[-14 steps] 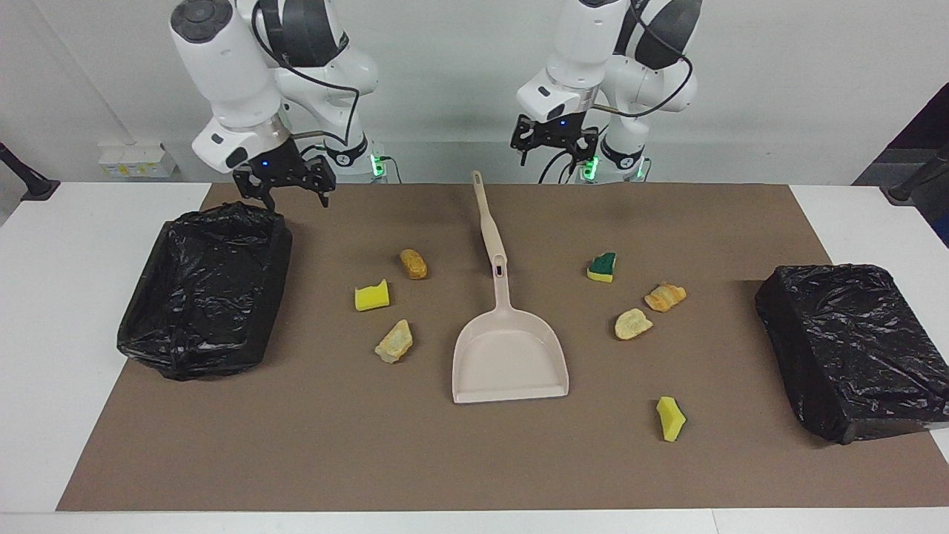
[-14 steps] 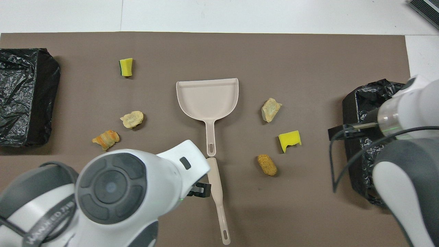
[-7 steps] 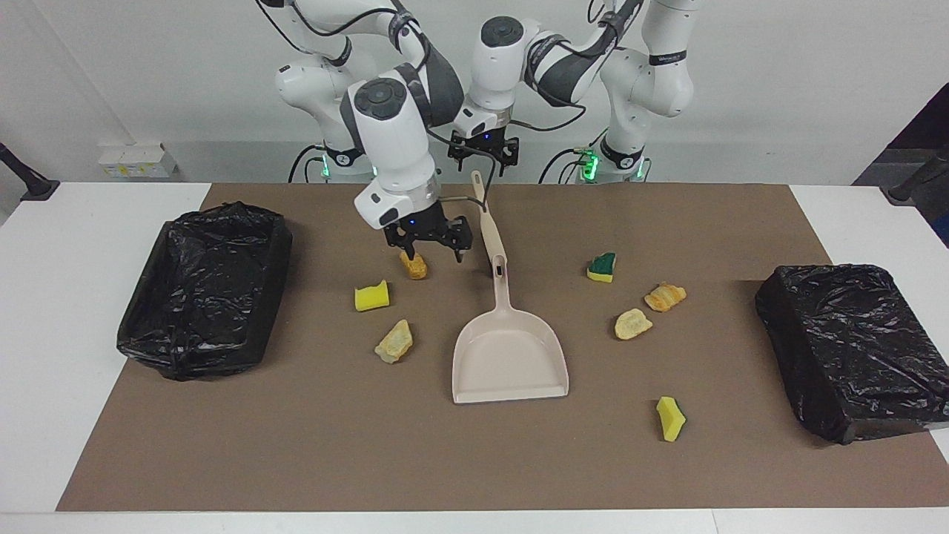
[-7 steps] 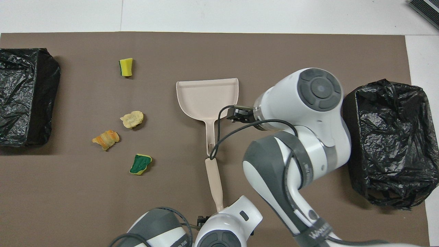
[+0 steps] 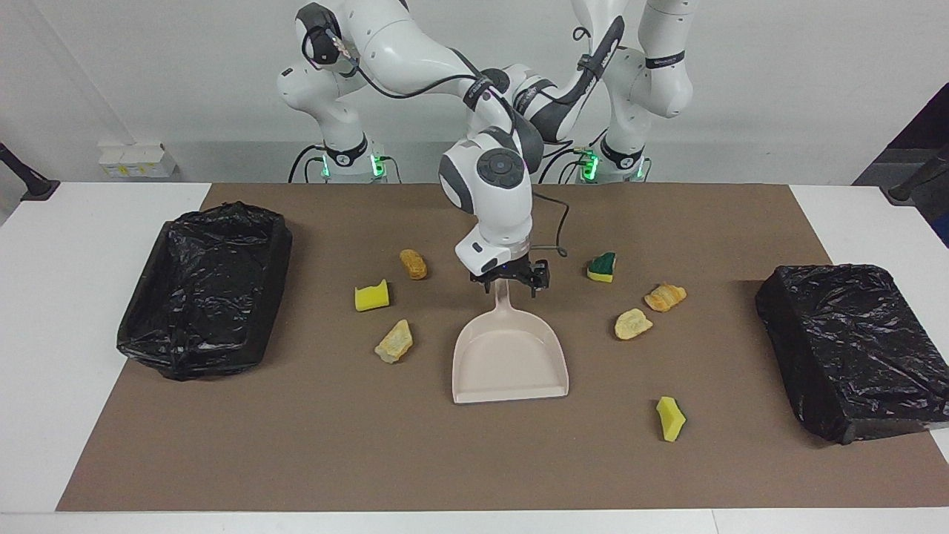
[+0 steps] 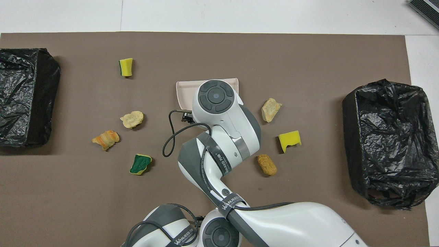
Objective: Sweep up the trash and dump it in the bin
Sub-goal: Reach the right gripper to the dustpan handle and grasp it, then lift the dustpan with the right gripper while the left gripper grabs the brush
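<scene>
Right gripper [image 5: 510, 285] low over dustpan [image 5: 511, 363] handle mid-surface, fingers apart. Left gripper hidden by right arm, fingers untellable. Trash [image 5: 371, 297] scattered beside dustpan, clear of edges.

Two white Franka arms with dark grey joint bands and round grey end caps. Black cables loop along the right arm [image 5: 415, 55] and the left arm [image 5: 637, 67]; green lights glow at both bases, a small blue light shows on one black gripper [image 5: 511, 280], and grey bands carry white lettering.
</scene>
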`<state>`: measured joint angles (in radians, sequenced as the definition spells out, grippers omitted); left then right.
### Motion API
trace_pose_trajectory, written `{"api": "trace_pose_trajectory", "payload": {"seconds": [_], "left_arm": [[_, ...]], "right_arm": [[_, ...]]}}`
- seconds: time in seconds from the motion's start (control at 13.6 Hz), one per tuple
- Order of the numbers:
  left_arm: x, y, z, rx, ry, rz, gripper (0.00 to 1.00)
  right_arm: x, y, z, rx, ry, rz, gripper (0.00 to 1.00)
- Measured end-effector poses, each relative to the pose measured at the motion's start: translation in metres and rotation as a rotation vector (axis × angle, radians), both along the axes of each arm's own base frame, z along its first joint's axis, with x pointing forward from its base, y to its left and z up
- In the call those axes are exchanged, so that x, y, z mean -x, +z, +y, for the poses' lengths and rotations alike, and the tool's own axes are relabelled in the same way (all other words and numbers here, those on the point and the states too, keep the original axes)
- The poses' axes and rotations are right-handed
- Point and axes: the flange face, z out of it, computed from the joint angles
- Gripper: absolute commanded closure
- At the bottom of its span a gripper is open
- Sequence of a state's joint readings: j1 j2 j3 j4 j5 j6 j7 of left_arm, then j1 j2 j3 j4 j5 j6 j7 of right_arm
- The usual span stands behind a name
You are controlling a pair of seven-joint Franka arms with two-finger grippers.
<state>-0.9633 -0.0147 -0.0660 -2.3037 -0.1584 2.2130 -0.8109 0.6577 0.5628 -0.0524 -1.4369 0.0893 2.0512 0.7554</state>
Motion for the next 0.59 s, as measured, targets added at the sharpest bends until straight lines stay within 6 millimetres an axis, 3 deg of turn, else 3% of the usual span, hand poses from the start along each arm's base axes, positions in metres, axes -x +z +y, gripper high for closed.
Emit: {"api": "trace_pose_trajectory", "payload": {"seconds": [0.15,0.22,0.29,0.37,0.51,0.59], "left_arm": [[0.004,-0.006,0.002,-0.009,-0.005,0.005,0.64],[0.005,-0.009,0.003,-0.011,-0.006,0.006,0.74],[0.005,-0.009,0.003,-0.012,-0.006,0.006,0.76],[0.005,-0.009,0.003,-0.011,-0.006,0.005,0.77],[0.004,-0.009,0.004,-0.012,-0.013,-0.006,0.77],[0.002,-0.009,0.005,-0.016,-0.02,-0.018,0.82]], "right_arm": [[0.004,-0.008,0.001,0.044,0.043,0.004,0.0],[0.007,-0.012,0.001,0.06,0.066,0.017,0.0],[0.009,-0.015,-0.001,0.075,0.086,0.035,0.0],[0.011,-0.016,-0.002,0.086,0.099,0.052,0.09],[0.014,-0.018,-0.003,0.099,0.131,0.073,0.4],[0.015,-0.018,-0.004,0.104,0.147,0.082,0.59]]}}
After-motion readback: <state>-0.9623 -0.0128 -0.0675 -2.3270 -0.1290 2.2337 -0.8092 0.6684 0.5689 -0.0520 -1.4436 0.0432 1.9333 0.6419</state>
